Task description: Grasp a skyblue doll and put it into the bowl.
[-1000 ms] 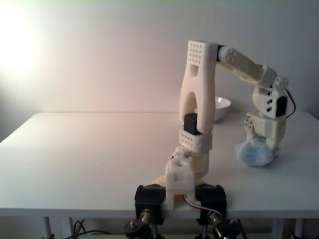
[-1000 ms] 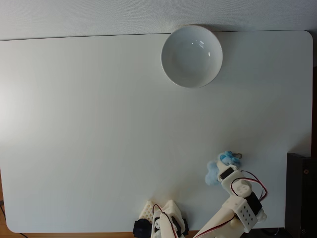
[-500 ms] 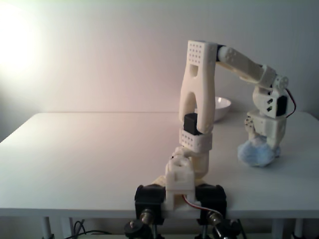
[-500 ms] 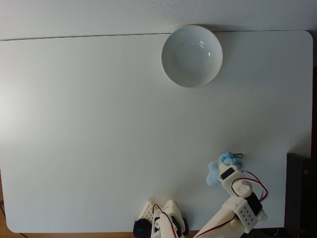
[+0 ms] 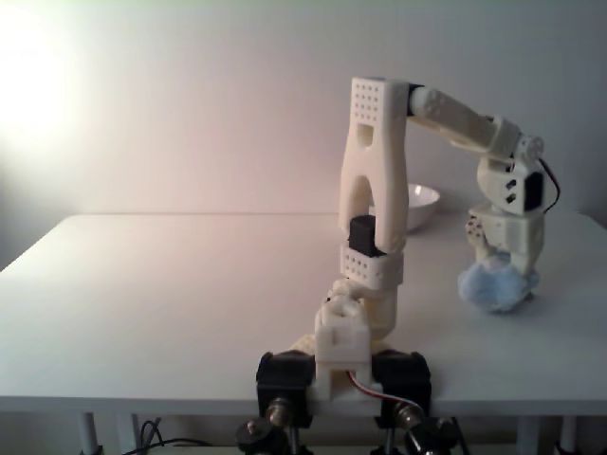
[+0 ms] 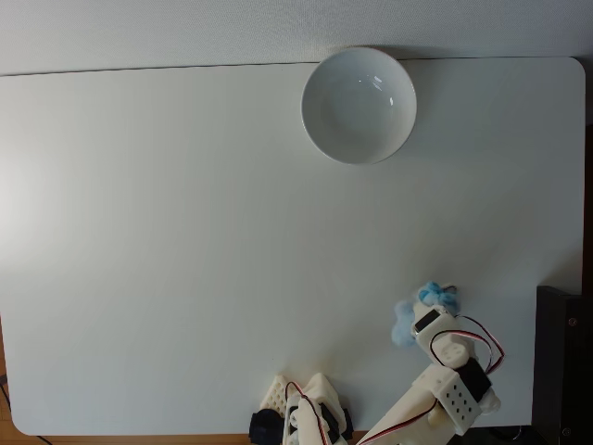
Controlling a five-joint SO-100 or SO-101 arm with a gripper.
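A white robot arm (image 5: pixel 379 190) reaches down over the near right part of a white counter (image 6: pixel 185 232), its fingers (image 5: pixel 500 277) closed around the skyblue doll (image 5: pixel 495 287). In a fixed view from the front, the doll hangs directly below the fingers, close above the counter; whether it touches the surface cannot be told. In a fixed view from above, the doll (image 6: pixel 408 320) pokes out beside the wrist. The white bowl (image 6: pixel 359 105) sits well beyond the fingers, near the counter's far edge, with nothing in it.
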